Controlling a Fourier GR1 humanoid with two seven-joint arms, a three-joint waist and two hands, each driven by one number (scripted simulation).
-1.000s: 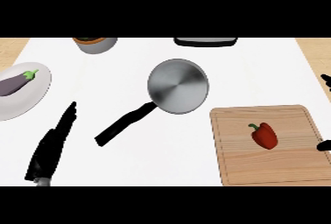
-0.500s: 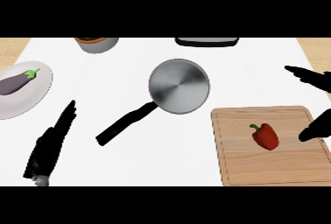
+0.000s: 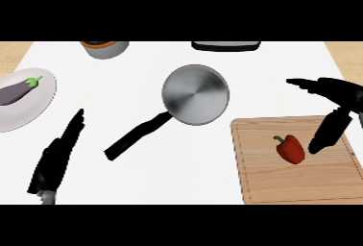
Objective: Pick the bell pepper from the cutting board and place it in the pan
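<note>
The bell pepper lies on my cutting board, a small glossy red lump with a bent green stem, toward the board's upper middle. The board is pale wood with straight grain, rounded corners and a shallow groove running inside its rim; its lower edge is cut off.

My right hand comes in from the right, matte black. Its fingers are spread and fairly straight: one reaches left above the board, another slants down over the board's right side, its tip just beside the pepper. I cannot tell whether it touches. Nothing is pinched.

The pan sits on the white counter left of the board, a round brushed-metal dish with a dull sheen and a long black handle angling down-left.

My left hand rests low at the left, fingers straight and pressed together, pointing up.

At the left edge an oval white plate holds a smooth purple eggplant. At the top a grey bowl and a dark tray are cut off; their contents are hard to make out.
</note>
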